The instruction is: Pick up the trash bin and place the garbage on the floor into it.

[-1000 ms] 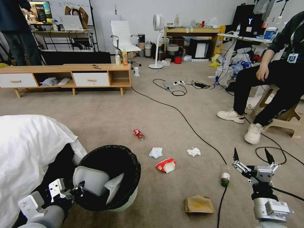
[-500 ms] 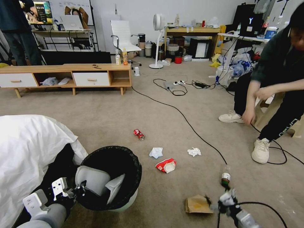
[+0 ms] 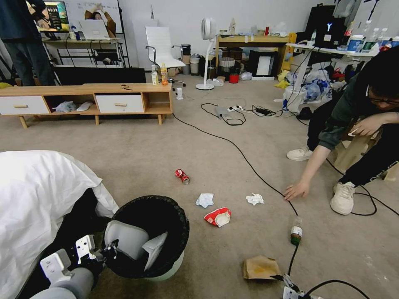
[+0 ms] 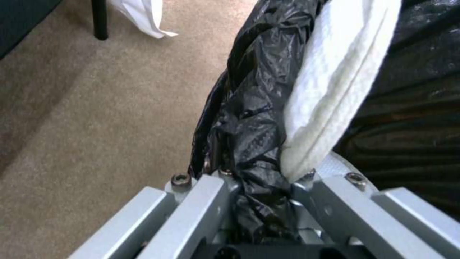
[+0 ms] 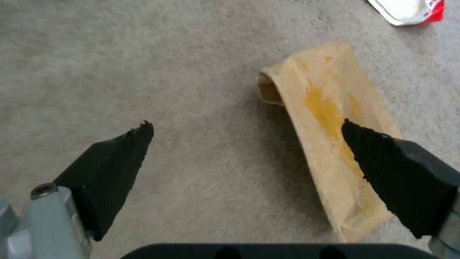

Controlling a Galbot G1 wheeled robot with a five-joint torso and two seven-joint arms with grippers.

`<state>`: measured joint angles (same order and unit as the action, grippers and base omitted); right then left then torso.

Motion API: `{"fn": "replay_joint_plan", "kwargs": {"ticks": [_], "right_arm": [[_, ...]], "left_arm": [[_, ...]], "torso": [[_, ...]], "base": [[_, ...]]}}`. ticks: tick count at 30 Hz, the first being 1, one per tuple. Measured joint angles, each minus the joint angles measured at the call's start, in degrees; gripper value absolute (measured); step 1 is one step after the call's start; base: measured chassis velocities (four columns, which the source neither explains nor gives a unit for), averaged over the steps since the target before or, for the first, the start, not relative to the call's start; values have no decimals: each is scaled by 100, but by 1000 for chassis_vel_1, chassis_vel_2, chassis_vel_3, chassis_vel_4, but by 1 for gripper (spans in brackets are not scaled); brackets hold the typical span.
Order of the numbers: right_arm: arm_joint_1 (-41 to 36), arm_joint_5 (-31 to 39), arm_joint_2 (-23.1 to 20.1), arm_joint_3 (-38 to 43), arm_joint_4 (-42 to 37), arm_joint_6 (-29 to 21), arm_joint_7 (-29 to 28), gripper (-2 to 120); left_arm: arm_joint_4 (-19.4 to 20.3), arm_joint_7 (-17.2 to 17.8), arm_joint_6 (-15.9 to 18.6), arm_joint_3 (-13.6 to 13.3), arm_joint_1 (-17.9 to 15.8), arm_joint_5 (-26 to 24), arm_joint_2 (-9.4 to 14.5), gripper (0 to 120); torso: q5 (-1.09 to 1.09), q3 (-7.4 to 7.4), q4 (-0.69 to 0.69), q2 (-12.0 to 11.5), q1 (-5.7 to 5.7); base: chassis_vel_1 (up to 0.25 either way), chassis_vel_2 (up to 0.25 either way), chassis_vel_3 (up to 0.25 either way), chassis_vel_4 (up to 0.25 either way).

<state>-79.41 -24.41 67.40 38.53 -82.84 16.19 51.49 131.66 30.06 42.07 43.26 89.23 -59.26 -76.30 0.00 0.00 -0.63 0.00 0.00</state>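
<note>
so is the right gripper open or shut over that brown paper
Open. The right gripper's two black fingertips stand wide apart above the brown paper, which lies flat on the carpet, not yet gripped.

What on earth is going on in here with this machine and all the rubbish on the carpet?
A robot is tidying up litter. Its left claw is clamped on the rim of a small round white plastic bin with a black bag liner, held near the white sheet. Its right claw hangs open above a stained brown paper scrap on the beige carpet. A crushed red can, two crumpled white tissues and a red-and-white paper cup lie there too.
</note>
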Motion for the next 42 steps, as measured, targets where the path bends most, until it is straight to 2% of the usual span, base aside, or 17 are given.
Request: {"fn": "replay_joint_plan", "kwargs": {"ticks": [2,7,21,26,33,42], "right_arm": [[187,-355,111,-23,220,172,-334,100],[469,-775,215,-74,483,389,-592,100],[1256,-940,400,-285,1298,558,-980,100],[1574,-1077,504,-352,1835,636,-1141,100],[1785,-1293,618,-371,2375,736,-1342,100],[1871,-1395,683,-352,2699,798,-1528,100]], "left_arm": [[-17,-17,-11,-4,12,12,2,5],[-30,-41,-33,-32,29,36,-14,5],[-79,-108,-94,-36,92,118,-52,5],[-108,-121,-112,-39,99,151,-85,5],[-135,-156,-143,-8,165,176,-98,5],[-161,-166,-163,-6,173,206,-112,5]], "torso": [[0,0,0,0,0],[0,0,1,0,0],[-1,0,1,0,0],[0,0,1,0,0],[0,0,0,0,0],[-1,0,0,0,0]], "base": [[0,0,0,0],[0,0,0,0],[0,0,0,0],[0,0,0,0],[0,0,0,0],[0,0,0,0]]}}
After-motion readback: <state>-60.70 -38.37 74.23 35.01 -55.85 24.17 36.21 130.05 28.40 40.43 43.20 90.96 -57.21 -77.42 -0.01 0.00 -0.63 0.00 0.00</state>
